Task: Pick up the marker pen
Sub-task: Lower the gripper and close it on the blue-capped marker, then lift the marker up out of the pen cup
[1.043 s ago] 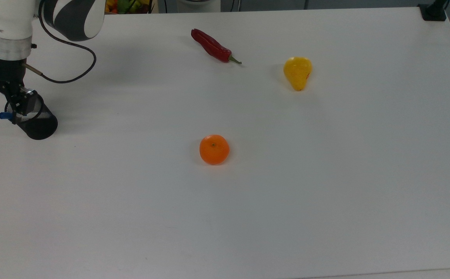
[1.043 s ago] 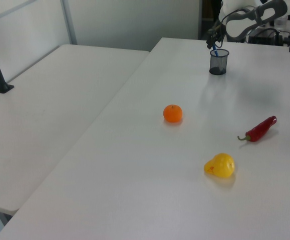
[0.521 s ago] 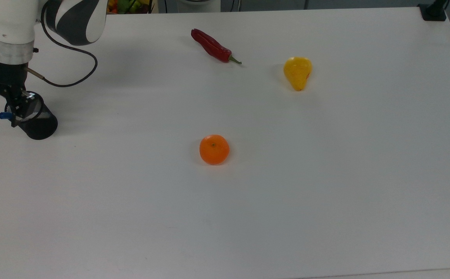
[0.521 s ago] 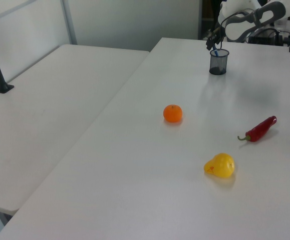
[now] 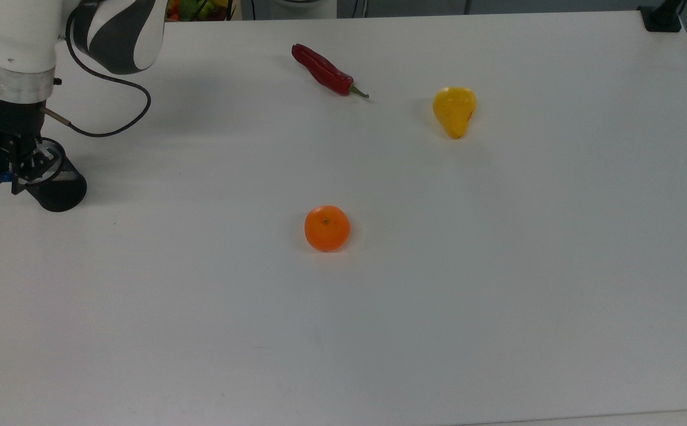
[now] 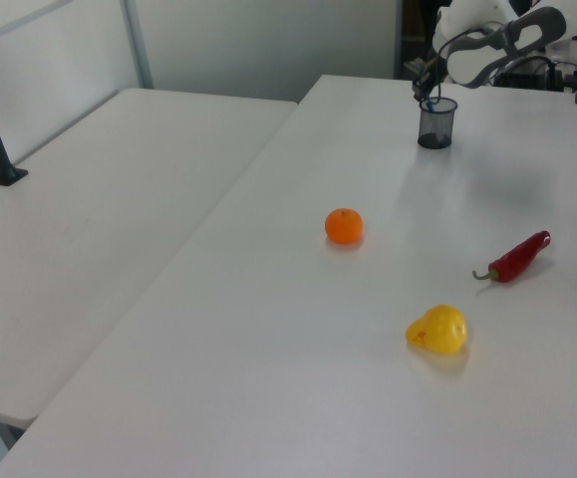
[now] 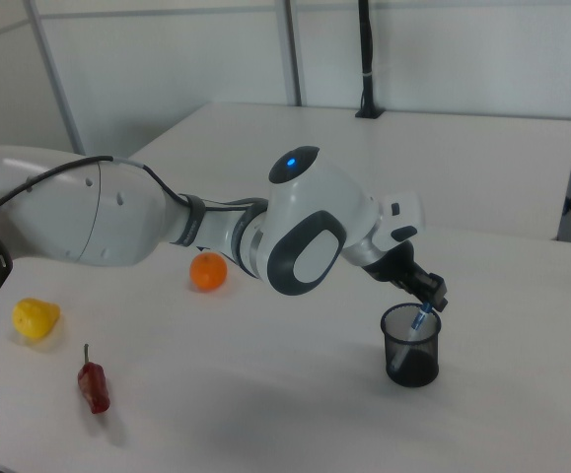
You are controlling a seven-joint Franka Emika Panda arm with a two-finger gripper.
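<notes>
The marker pen [image 7: 420, 321] stands tilted in a black mesh cup [image 7: 412, 357], its blue top leaning over the rim. In the top view the cup [image 5: 62, 188] is at the table's far left, and a bit of the pen's blue cap [image 5: 5, 176] shows between the fingers. My gripper [image 5: 7, 173] reaches down to the cup's mouth and is closing on the pen's upper end. The right view shows the gripper [image 7: 428, 293] just above the rim. In the left view the gripper [image 6: 426, 84] hangs over the cup [image 6: 436, 124] at the far end of the table.
On the white table [image 5: 497, 296] lie an orange [image 5: 327, 228] in the middle, a red chilli [image 5: 323, 71] at the back and a yellow pear [image 5: 454, 110] to the right of it in the top view. A black cable [image 5: 112, 115] loops from my wrist.
My gripper has sunk a little toward the cup, and its fingers have drawn together around the pen's blue top. The fruit and the chilli have stayed put.
</notes>
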